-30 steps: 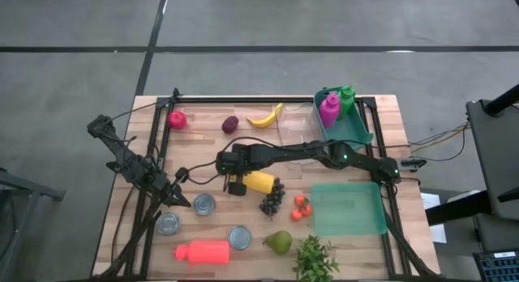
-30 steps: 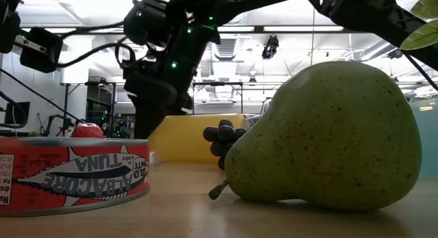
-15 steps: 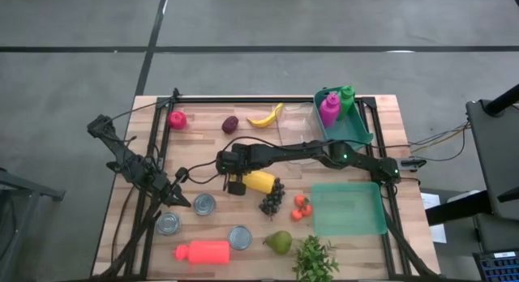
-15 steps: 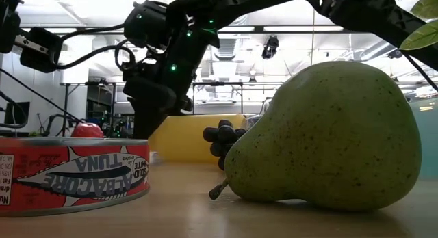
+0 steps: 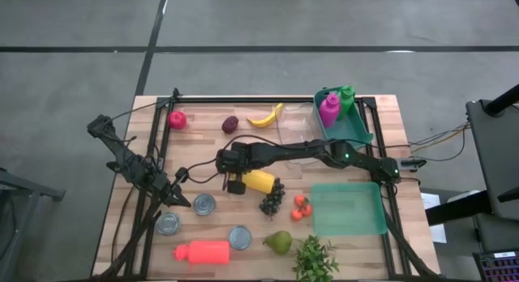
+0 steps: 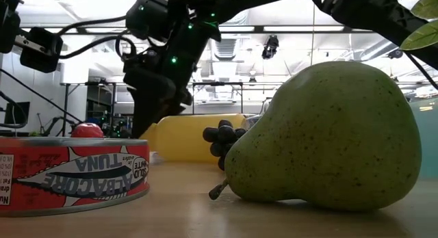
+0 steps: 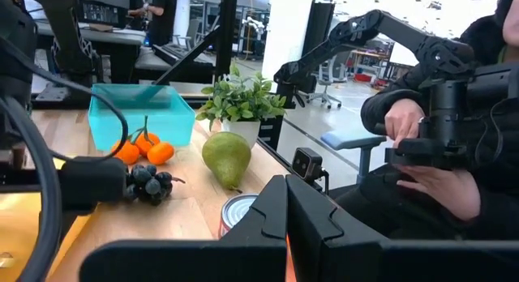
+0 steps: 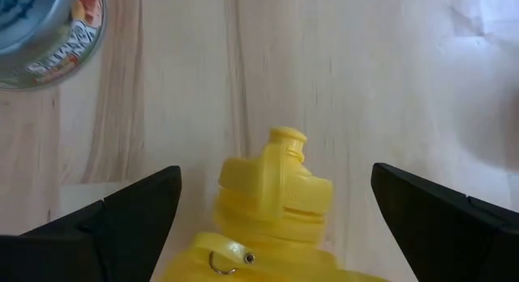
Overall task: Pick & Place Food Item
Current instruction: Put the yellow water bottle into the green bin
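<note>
Yellow bottle (image 5: 259, 181) lying on its side near the middle of the worktop (image 5: 203, 225), cap end toward the left arm's side, grapes (image 5: 272, 198) touching or just beside its other end. Right tool (image 8: 272, 202) poised directly over the cap end, fingers (image 8: 122, 217) spread as wide as they go, one each side of the cap (image 8: 280, 173), gripping nothing. Best done, by judgement: lower straight down, keep the neck centred between the fingers, close only once both flank the bottle evenly; smooth round plastic likely to roll or squirt out of an off-centre pinch. Worth minding the grapes and the tuna can (image 5: 203, 203) nearby when lifting. Teal tray (image 5: 349, 209) well apart, a likely drop spot. Left tool (image 7: 285, 225) fully closed, empty, parked at the worktop's left edge.
</note>
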Robot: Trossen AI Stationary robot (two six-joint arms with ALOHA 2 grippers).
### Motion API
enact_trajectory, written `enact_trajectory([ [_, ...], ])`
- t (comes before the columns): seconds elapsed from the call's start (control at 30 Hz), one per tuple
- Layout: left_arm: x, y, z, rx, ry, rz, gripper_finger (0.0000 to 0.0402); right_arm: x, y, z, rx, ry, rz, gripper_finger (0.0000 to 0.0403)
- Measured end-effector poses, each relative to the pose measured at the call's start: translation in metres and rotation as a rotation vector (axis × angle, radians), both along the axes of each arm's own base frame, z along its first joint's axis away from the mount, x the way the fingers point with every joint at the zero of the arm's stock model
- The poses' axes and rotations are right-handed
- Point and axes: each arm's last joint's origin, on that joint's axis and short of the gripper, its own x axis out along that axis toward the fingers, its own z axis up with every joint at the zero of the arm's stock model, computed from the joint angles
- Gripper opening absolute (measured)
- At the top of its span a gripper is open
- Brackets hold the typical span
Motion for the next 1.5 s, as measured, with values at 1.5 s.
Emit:
enact_trajectory([
  [1.5, 0.0, 0.0, 0.0, 0.0, 0.0, 0.0, 0.0, -0.0003, 0.0, 0.0009, 0.002, 0.0, 0.0, 0.0395],
])
